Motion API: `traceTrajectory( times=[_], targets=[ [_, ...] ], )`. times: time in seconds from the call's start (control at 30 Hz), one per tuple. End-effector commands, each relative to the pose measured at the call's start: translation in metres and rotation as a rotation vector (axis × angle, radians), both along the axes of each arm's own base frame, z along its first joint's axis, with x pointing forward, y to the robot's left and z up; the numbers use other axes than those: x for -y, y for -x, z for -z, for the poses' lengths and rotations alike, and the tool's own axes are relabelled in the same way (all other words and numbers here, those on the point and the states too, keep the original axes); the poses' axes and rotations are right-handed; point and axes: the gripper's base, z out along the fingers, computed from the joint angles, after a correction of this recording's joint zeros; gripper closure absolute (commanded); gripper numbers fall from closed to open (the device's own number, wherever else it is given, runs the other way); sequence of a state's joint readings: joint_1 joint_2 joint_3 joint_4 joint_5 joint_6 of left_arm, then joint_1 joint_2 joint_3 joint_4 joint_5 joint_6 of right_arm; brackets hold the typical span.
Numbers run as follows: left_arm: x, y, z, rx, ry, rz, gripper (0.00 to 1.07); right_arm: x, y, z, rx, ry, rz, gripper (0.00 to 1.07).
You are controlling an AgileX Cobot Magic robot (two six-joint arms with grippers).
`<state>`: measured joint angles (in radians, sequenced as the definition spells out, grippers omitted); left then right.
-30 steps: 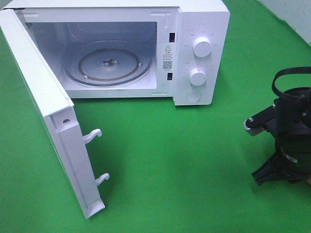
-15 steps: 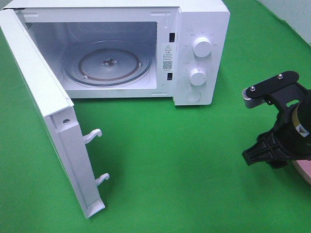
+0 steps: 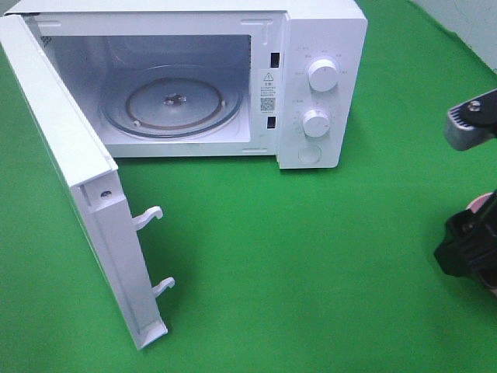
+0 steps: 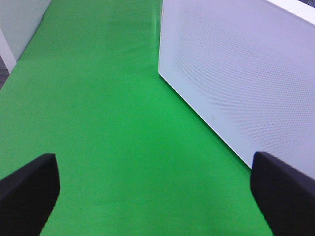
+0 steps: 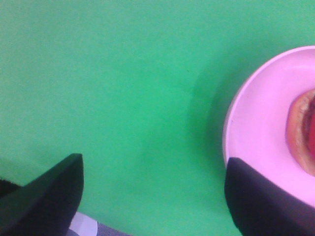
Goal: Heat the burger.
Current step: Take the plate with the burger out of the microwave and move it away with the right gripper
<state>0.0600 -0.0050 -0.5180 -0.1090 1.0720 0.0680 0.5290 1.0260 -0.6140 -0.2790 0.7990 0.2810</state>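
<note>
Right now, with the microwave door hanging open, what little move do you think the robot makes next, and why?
Probably the right gripper shifts over the pink plate to reach the burger. Its jaws stand apart with nothing between them, the burger sits only at the edge of its wrist view, and the microwave is open, its glass turntable bare.

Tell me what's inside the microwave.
Inside the microwave, only the glass turntable shows, with nothing on it. The open door hides part of the left inner wall. No burger is inside.
</note>
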Motion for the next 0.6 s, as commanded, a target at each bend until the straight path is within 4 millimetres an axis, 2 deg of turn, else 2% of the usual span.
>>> traceTrajectory(
  times=[0.03, 0.37, 0.4, 0.43, 0.6],
  targets=[
    [0.000, 0.000, 0.001, 0.005, 0.002, -0.006, 0.09, 0.013, 0.019, -0.014, 0.010, 0.014, 0.001, 0.31],
    [0.000, 0.000, 0.001, 0.005, 0.002, -0.006, 0.09, 0.035, 0.054, -0.036, 0.101, -0.023, 0.007, 0.31],
    [0.000, 0.000, 0.001, 0.005, 0.002, -0.006, 0.09, 0.040, 0.062, -0.039, 0.129, -0.038, 0.011, 0.31],
    [0.000, 0.000, 0.001, 0.005, 0.002, -0.006, 0.09, 0.040, 0.062, -0.039, 0.129, -0.038, 0.011, 0.31],
    [0.000, 0.000, 0.001, 0.005, 0.002, -0.006, 0.09, 0.056, 0.090, -0.036, 0.249, -0.108, 0.006, 0.31]
  ],
)
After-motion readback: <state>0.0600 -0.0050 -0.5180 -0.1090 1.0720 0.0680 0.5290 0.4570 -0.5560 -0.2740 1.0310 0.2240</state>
